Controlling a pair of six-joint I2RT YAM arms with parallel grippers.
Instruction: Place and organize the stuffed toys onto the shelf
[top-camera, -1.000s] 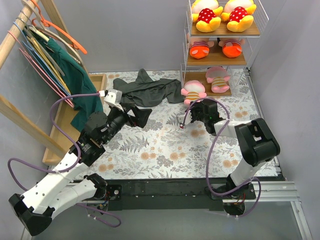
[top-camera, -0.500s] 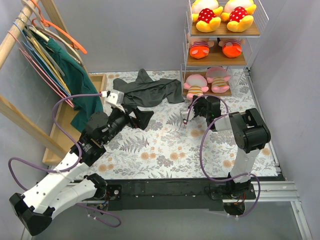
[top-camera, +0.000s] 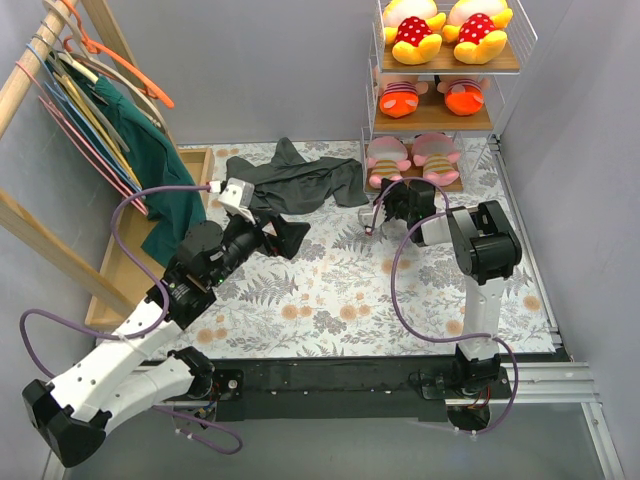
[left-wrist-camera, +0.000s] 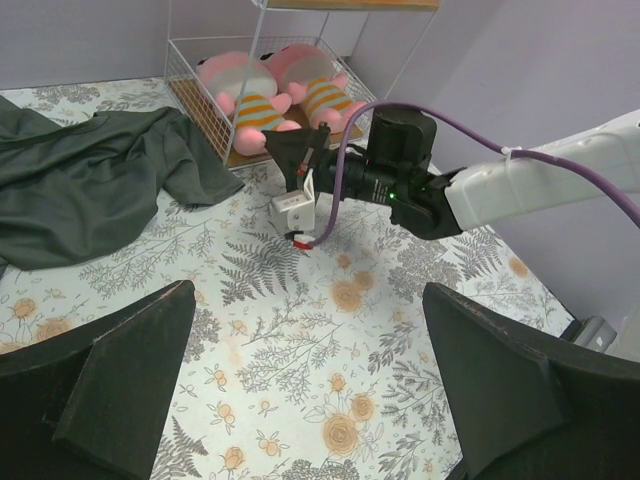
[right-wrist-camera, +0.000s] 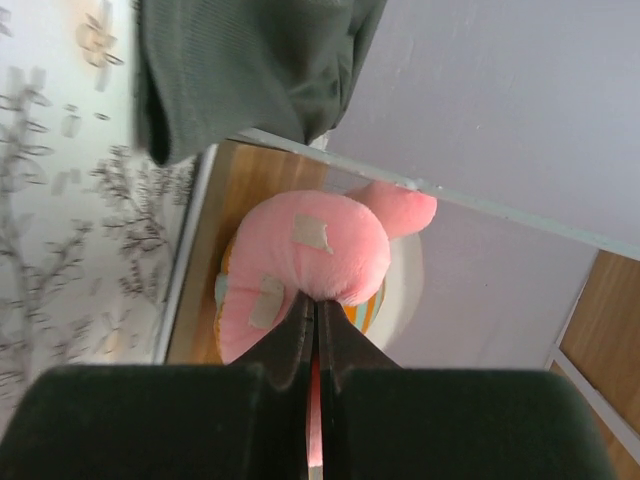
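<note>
1. Top: stuffed toys (top-camera: 418, 30) are sitting in pairs on all three shelf (top-camera: 450, 68) tiers; left end effector (top-camera: 290, 233) is hovering over the bench (top-camera: 330, 290) (floral cover).
2. Left wrist: its fingers (left-wrist-camera: 130, 380) are gaping wide.
3. Right wrist: right end effector (right-wrist-camera: 316, 305) is sitting pressed together, tips touching a pink toy (right-wrist-camera: 320, 250) on the bottom board.

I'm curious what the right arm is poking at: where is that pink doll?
In the top view, far right, the left pink doll lies on the shelf's bottom board, beside its pink twin.
</note>
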